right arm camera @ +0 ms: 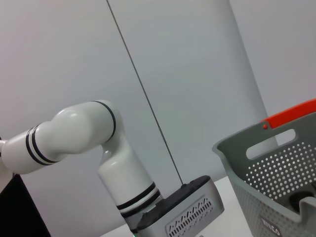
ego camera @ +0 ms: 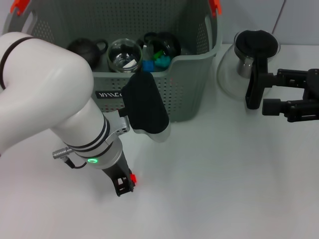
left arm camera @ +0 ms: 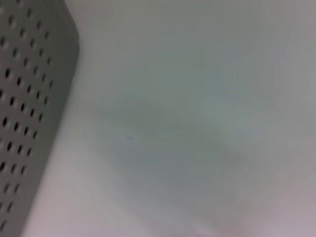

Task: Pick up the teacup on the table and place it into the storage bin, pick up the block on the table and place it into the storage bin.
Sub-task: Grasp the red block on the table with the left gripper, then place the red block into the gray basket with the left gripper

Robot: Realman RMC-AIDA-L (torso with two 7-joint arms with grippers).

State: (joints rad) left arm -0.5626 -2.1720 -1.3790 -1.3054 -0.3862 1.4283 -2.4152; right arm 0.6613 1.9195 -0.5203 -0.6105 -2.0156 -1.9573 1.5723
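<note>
Setting, as I read it: robot lab or test room. Evidence: bare white bench (ego camera: 224,189), plain grey panelled wall (right arm camera: 187,74), white robot arm (right arm camera: 89,138).

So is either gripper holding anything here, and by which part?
The right gripper, open beside the glass pot, holds nothing. The left gripper's fingers are in view, but whether it holds anything cannot be told.
</note>
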